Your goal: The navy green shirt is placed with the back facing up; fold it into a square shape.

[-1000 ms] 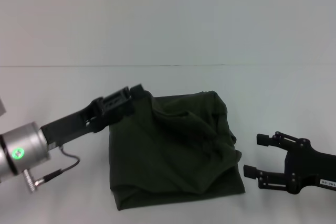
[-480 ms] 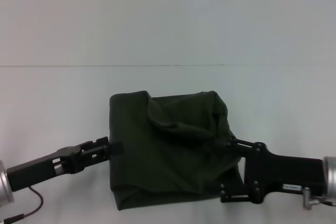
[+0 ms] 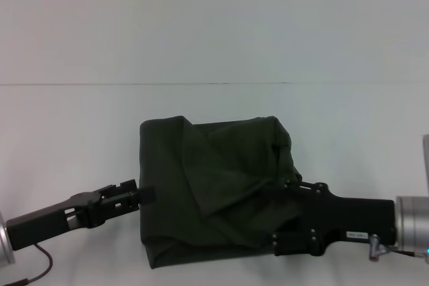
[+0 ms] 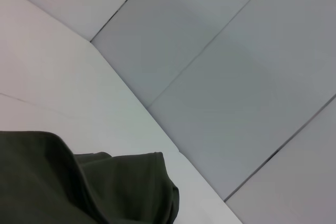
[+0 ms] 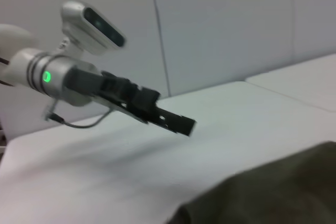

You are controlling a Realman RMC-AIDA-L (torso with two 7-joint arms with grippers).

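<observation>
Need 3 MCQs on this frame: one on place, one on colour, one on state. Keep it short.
1. Where is the left end effector?
A. At the shirt's left edge
B. Above the far edge of the table
C. Resting on top of the shirt's middle

2. What colour is the shirt?
A. Pale cream
B. Dark olive green
C. Bright red

3. What state is the shirt in?
A. Spread flat with both sleeves out
B. Hanging in the air
C. Folded into a rough square bundle with loose, wrinkled top layers

Answers:
1 A: the left end effector sits low beside the left edge of the shirt.
2 B: the cloth is dark olive green in every view.
3 C: it lies on the table as a compact block, a diagonal flap on top; the right end effector is at its right side.
</observation>
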